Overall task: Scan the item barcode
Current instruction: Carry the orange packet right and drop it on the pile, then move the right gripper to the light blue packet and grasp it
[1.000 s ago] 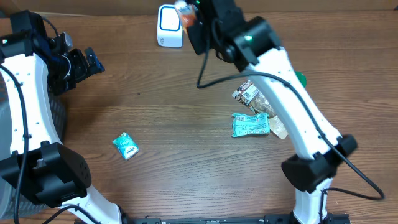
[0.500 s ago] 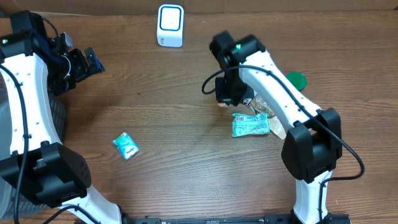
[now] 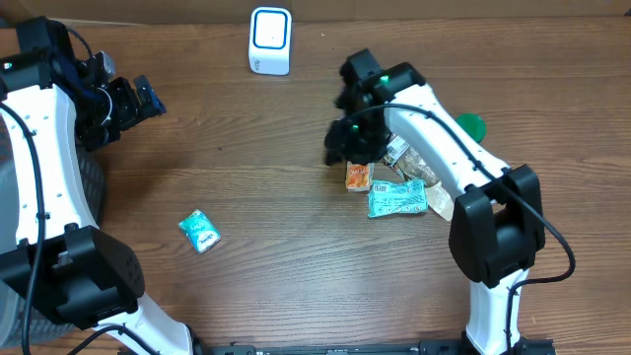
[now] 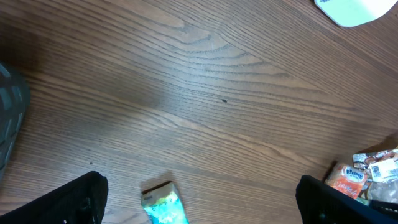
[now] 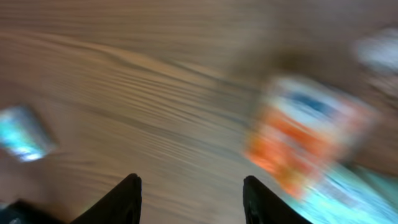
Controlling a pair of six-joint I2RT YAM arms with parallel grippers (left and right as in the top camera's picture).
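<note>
A small orange packet [image 3: 359,176] lies flat on the wooden table, just left of a larger teal packet [image 3: 397,198]. My right gripper [image 3: 341,150] hovers just above and left of it, open, with nothing between its fingers. The right wrist view is blurred: the orange packet [image 5: 305,143] sits right of the open right gripper [image 5: 193,183]. The white barcode scanner [image 3: 269,39] stands at the table's far edge. My left gripper [image 3: 136,99] stays wide open at the far left, empty. The left wrist view shows the left gripper [image 4: 202,205] above a small teal packet [image 4: 165,206].
A silvery packet [image 3: 398,151] lies under the right arm beside the teal one. A green round object [image 3: 472,125] sits to the right. The small teal packet [image 3: 200,231] lies alone at left centre. A dark basket [image 3: 91,182] edges the table's left side.
The right arm swung down from in front of the scanner to the pile of packets. Its jaws opened and the orange packet now lies on the table. The left arm has not moved.
</note>
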